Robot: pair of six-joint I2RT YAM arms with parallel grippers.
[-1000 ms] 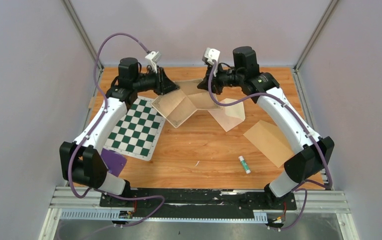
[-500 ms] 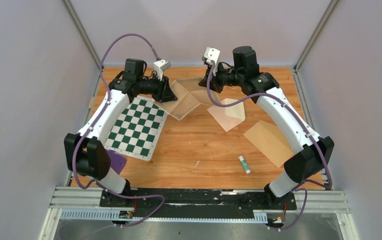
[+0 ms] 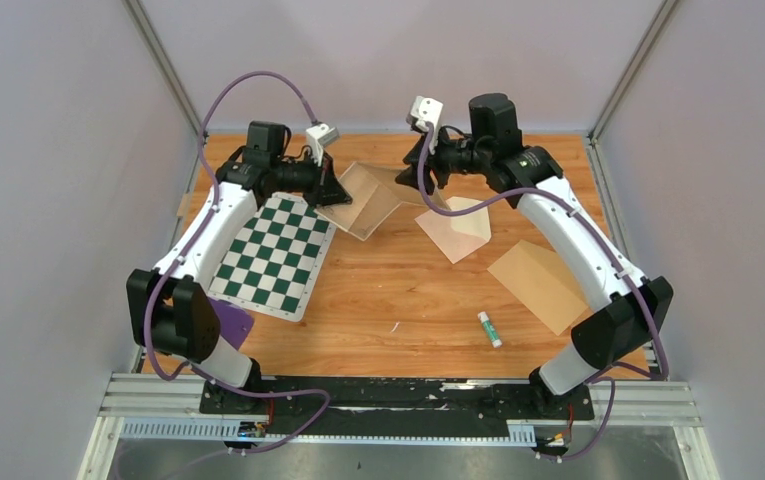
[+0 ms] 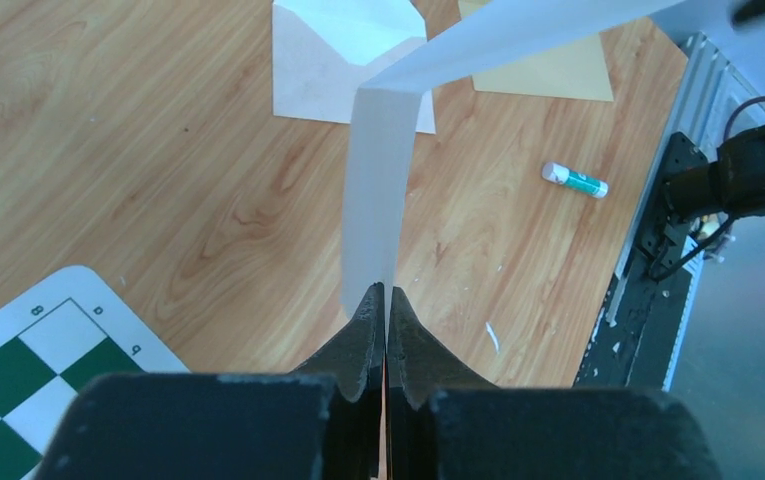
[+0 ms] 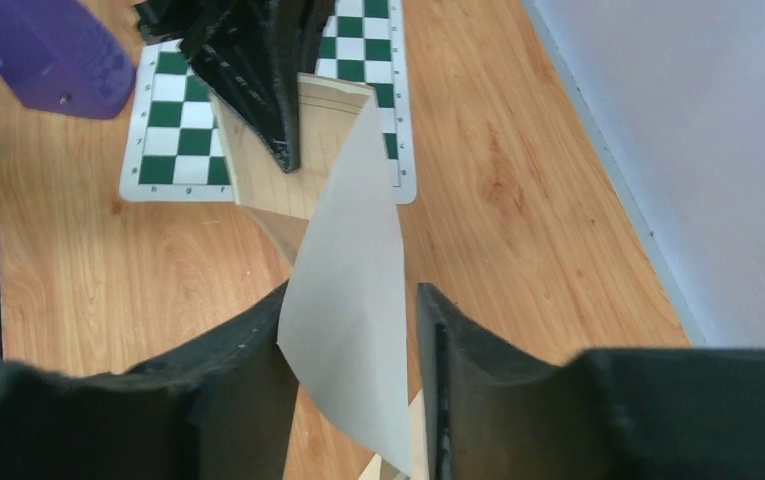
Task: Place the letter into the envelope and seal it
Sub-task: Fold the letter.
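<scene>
Letting go looks like the news on the right. A second ago both arms had the letter [image 3: 373, 200] already bent along its crease between them at the upper middle of the overhead view. Now the right tool [image 5: 353, 290] has its jaws parted, with the sheet's loose edge hanging in the gap between them; as far as I can tell from its wrist view, neither side presses on it. The left tool [image 4: 386, 292] is clamped on the paper's edge, its tips closed tight together, so the sheet hangs from that side alone. With one hold gone, the letter has collapsed along its crease into a steeper, half-folded shape and its left part has shifted slightly toward the right of the frame. It is raised above the desk [image 3: 408, 290], beside the far corner of the chess mat [image 3: 273, 255]. The envelope [image 3: 453, 232] lies flat with its flap open just right of centre, below the right tool and apart from the letter. The glue stick [image 3: 489, 328] lies untouched lower down. I would judge this a regrasp within the folding step: nothing is in the envelope yet, and sealing is a long way off.
</scene>
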